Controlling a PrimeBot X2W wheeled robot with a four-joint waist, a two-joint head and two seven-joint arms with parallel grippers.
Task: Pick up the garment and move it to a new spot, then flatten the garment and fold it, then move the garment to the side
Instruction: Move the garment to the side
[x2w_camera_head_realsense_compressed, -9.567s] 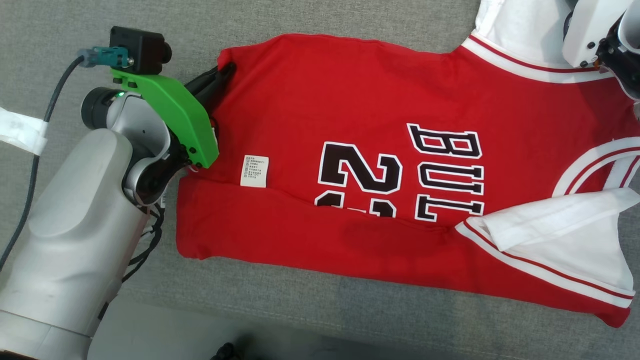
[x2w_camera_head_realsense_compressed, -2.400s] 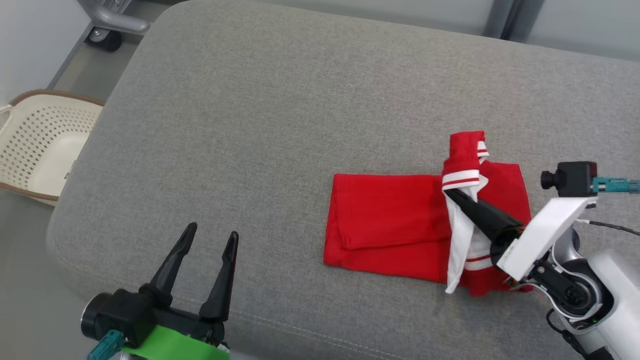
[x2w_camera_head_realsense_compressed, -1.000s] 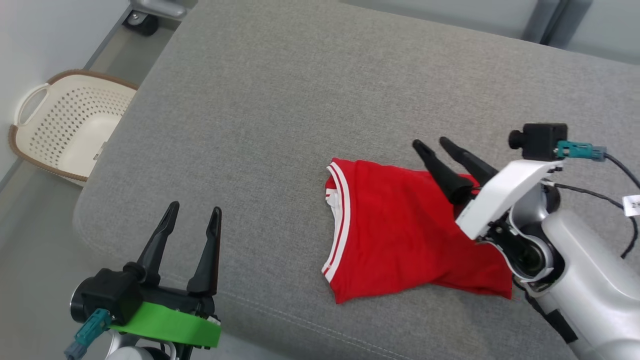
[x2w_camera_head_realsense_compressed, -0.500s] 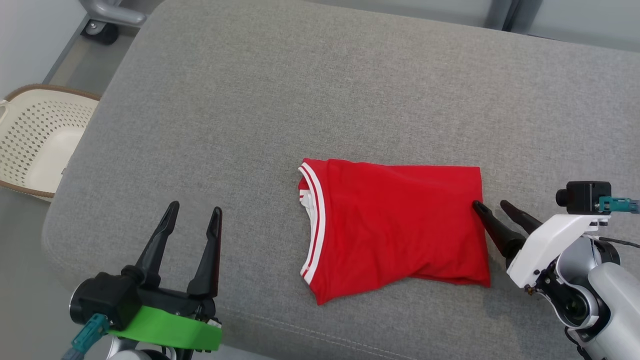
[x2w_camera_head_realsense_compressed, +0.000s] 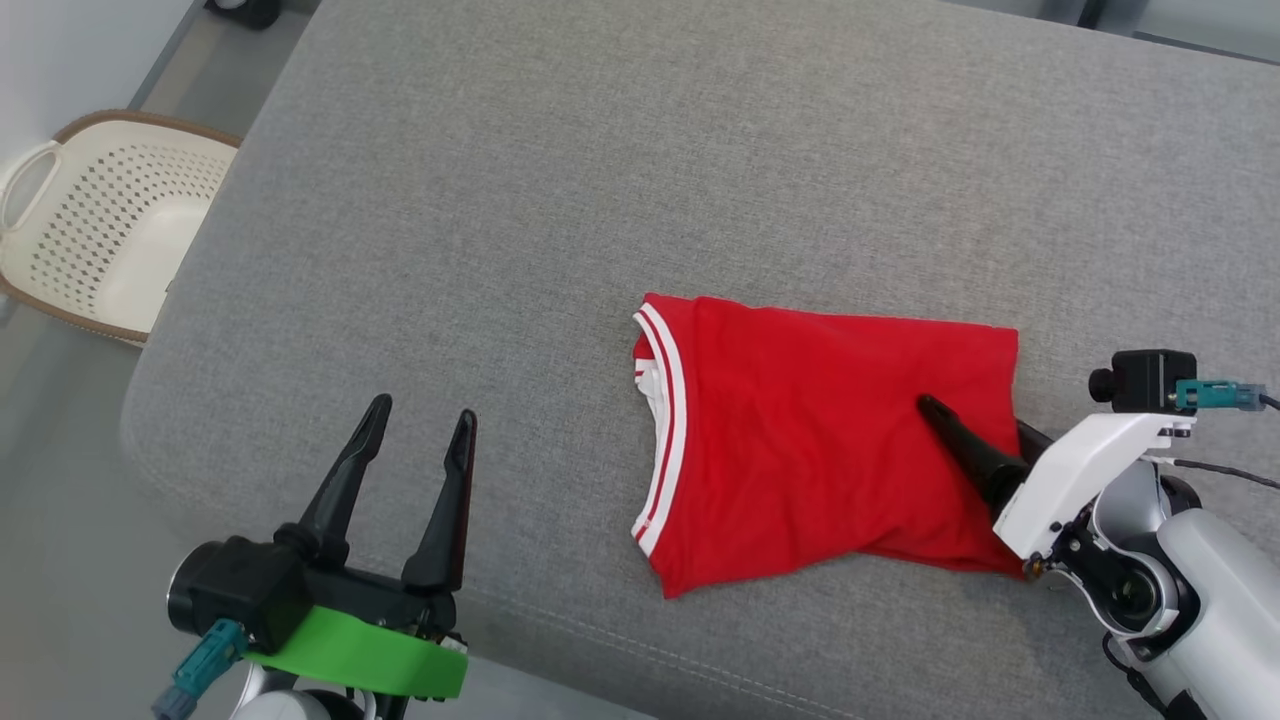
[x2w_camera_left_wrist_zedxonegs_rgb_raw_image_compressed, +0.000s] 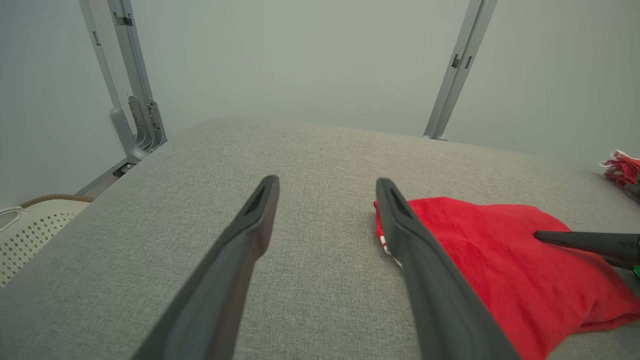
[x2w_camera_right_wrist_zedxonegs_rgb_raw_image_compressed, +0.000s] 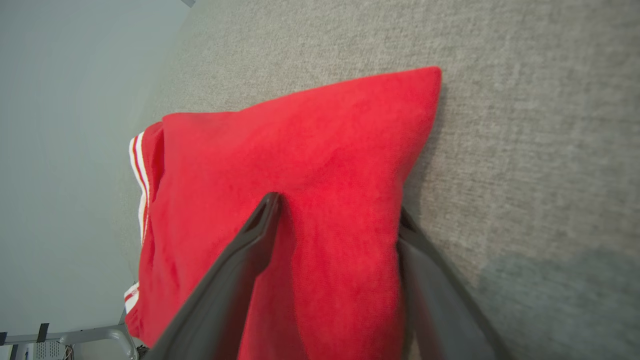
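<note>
Garment (x2w_camera_head_realsense_compressed: 830, 440), red w/ white trim, lies folded on grey cushion (x2w_camera_head_realsense_compressed: 600, 180), right of centre. I see R gripper (x2w_camera_head_realsense_compressed: 978, 420) spread wide, not clamped: one finger atop the fabric, other at its right edge, cloth between. L gripper (x2w_camera_head_realsense_compressed: 422, 408) also wide open, empty, over near-left cushion edge, well apart from garment.

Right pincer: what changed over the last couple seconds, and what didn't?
The right pincer let go after the last fold, backed off to the right edge of the garment, and has now slid back in, open: one finger over the cloth, the other at the edge, seemingly underneath. No grip yet. Unchanged: garment folded on the grey cushion, striped trim leftward; left pincer open, idle. Head camera shifted slightly.
</note>
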